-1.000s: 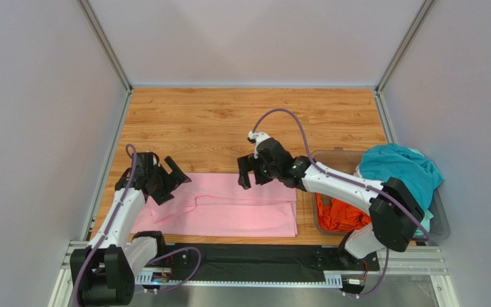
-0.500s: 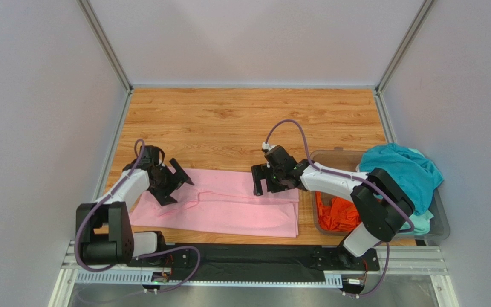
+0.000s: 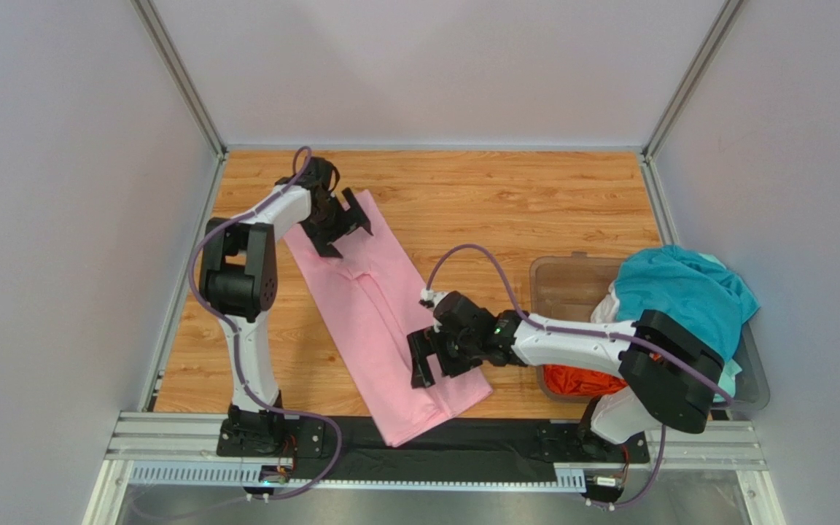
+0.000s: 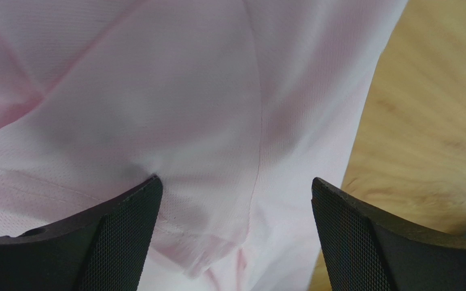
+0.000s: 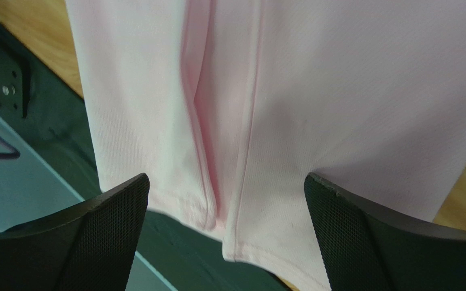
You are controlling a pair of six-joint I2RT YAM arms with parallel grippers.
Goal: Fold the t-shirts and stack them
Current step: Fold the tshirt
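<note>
A light pink t-shirt (image 3: 375,306), folded into a long strip, lies slanted on the wooden table from the far left down to the near edge. My left gripper (image 3: 339,228) stands open on its far end, with both fingertips down on the pink cloth (image 4: 205,109) and nothing pinched between them (image 4: 234,180). My right gripper (image 3: 427,366) is open over the near end (image 5: 226,176), where the pink hem (image 5: 278,151) overhangs the black strip (image 5: 174,254). A teal t-shirt (image 3: 682,290) and an orange t-shirt (image 3: 578,377) lie in the bin at the right.
The clear plastic bin (image 3: 567,279) stands at the right edge of the table, with a bit of white cloth (image 3: 617,301) under the teal. Grey walls close in the left, far and right sides. A black strip and metal rail (image 3: 501,451) run along the near edge.
The pink shirt has swung from lying along the near edge to a slant. My left gripper moved to the far left with it, while the right gripper came nearer. Both stayed open.
</note>
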